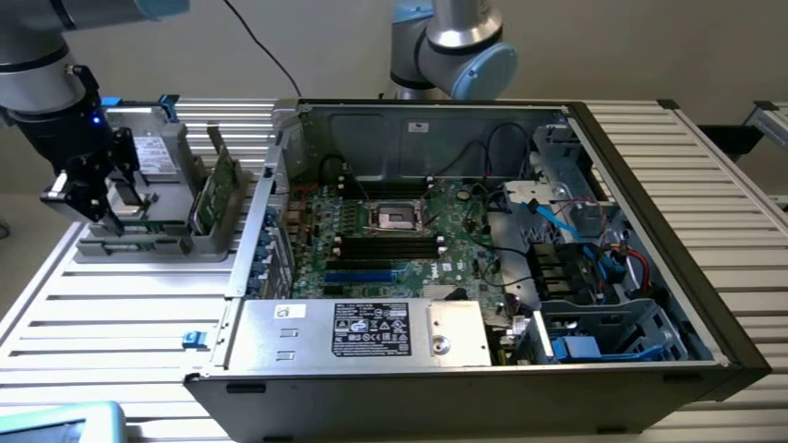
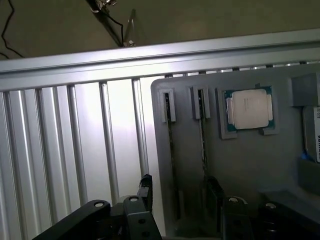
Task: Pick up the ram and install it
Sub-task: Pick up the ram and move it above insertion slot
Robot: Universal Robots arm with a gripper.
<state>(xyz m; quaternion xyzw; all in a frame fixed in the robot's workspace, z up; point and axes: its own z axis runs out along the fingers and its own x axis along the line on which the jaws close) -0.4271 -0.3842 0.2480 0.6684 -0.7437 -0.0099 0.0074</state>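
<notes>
Exterior view: the gripper [image 1: 96, 205] hangs over the grey holder [image 1: 136, 247] on the surface [image 1: 111, 323], jaws apart and empty. The ram [image 1: 227, 189] stands on edge in a slot beside the jaws, toward the computer case [image 1: 493, 369]. This likely presents its top edge for gripping.

Wrist view: the ram [image 2: 168, 150] appears edge-on between the jaws, its long axis running straight away from them.

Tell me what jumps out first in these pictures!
The big open black metal computer case sits in the middle of the exterior view, its green circuit board bare. At that view's left, the black robot gripper hangs over a grey plastic tray holding thin green ram sticks.
</notes>
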